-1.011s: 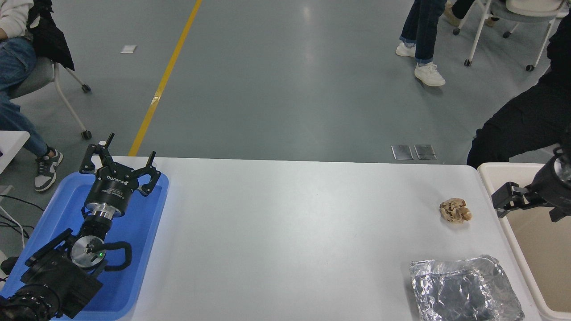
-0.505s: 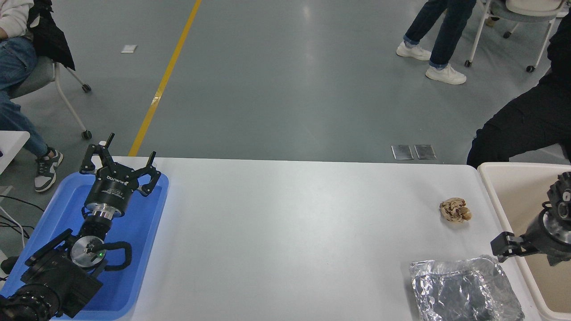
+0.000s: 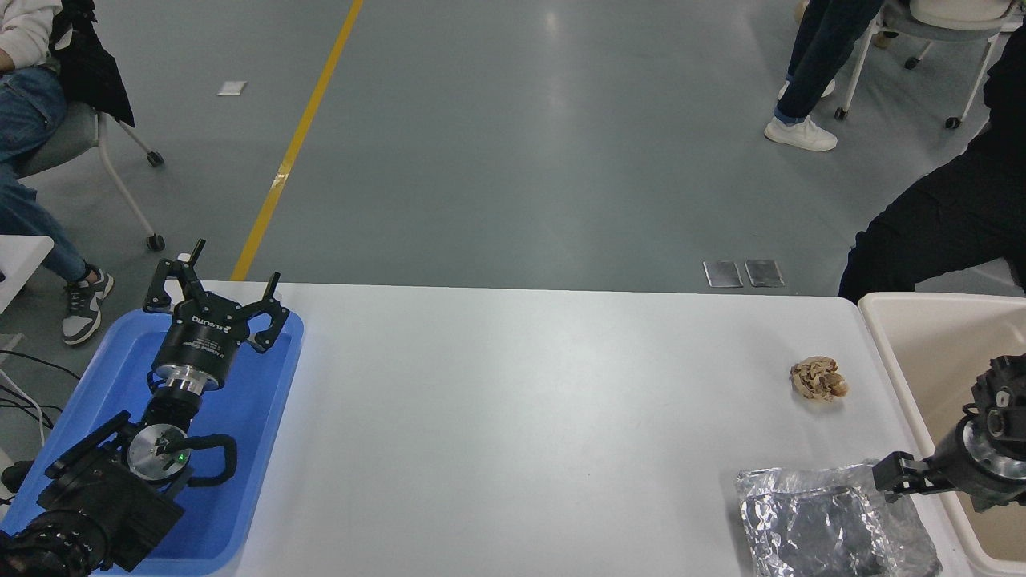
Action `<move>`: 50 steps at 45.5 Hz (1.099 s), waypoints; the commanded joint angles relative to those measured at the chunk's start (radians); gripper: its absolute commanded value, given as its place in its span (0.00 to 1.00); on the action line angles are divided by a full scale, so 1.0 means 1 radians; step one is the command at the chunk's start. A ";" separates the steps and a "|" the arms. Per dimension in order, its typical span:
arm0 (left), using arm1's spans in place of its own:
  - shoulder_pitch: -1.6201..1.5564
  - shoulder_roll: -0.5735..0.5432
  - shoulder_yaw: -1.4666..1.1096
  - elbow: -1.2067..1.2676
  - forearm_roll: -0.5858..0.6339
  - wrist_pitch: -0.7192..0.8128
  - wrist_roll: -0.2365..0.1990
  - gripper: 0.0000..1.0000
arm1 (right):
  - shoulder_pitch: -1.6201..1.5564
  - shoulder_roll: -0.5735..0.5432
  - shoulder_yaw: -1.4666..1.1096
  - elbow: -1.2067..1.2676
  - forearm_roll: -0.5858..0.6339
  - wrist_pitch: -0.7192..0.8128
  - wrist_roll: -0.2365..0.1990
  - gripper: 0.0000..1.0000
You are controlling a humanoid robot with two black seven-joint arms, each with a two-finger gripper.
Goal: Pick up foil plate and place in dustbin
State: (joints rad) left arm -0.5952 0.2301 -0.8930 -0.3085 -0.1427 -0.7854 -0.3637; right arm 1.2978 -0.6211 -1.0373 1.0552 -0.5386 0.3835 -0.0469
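The right gripper (image 3: 891, 474) has dropped lower than a second ago and now sits right at the far right corner of the foil plate (image 3: 834, 525). That means the grab is about to start. The plate lies flat on the table (image 3: 521, 417), at about 8 o'clock from the gripper and just beside the bin (image 3: 898, 361). I cannot tell if the right gripper is wide or narrow, because only its tip shows. The left gripper (image 3: 216, 300) rests wide open over the blue tray (image 3: 264, 449).
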 commanded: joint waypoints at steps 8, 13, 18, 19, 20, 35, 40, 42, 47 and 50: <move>0.000 0.000 0.000 0.000 0.000 0.000 0.000 1.00 | -0.098 0.014 0.063 -0.078 0.000 -0.006 0.001 0.99; 0.000 0.000 0.000 0.000 0.000 0.000 0.000 1.00 | -0.149 0.021 0.097 -0.118 0.000 -0.006 0.001 0.99; 0.000 0.000 0.000 0.000 0.000 0.000 0.000 1.00 | -0.183 0.032 0.117 -0.141 0.000 -0.008 0.001 0.99; 0.000 0.000 0.000 0.000 0.000 0.000 0.000 1.00 | -0.187 0.035 0.121 -0.143 0.000 -0.008 0.001 0.99; 0.000 0.000 0.000 0.000 0.000 0.000 0.000 1.00 | -0.192 0.038 0.125 -0.143 0.000 -0.009 -0.001 0.99; 0.000 0.000 0.000 0.000 0.000 0.000 0.000 1.00 | -0.222 0.049 0.137 -0.147 0.000 -0.077 -0.001 0.97; 0.000 0.000 0.000 -0.001 0.000 0.000 0.000 1.00 | -0.233 0.052 0.137 -0.147 -0.001 -0.098 -0.001 0.84; 0.000 0.000 0.000 0.000 0.000 0.000 0.000 1.00 | -0.233 0.057 0.135 -0.147 -0.001 -0.107 -0.001 0.76; -0.001 0.000 0.000 0.000 0.000 0.000 0.000 1.00 | -0.233 0.057 0.120 -0.144 -0.032 -0.112 -0.004 0.33; -0.002 0.000 0.000 -0.001 0.000 0.000 0.000 1.00 | -0.232 0.055 0.117 -0.141 -0.063 -0.110 -0.002 0.11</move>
State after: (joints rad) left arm -0.5952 0.2301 -0.8932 -0.3084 -0.1427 -0.7854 -0.3637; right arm 1.0738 -0.5691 -0.9094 0.9120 -0.5495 0.2925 -0.0487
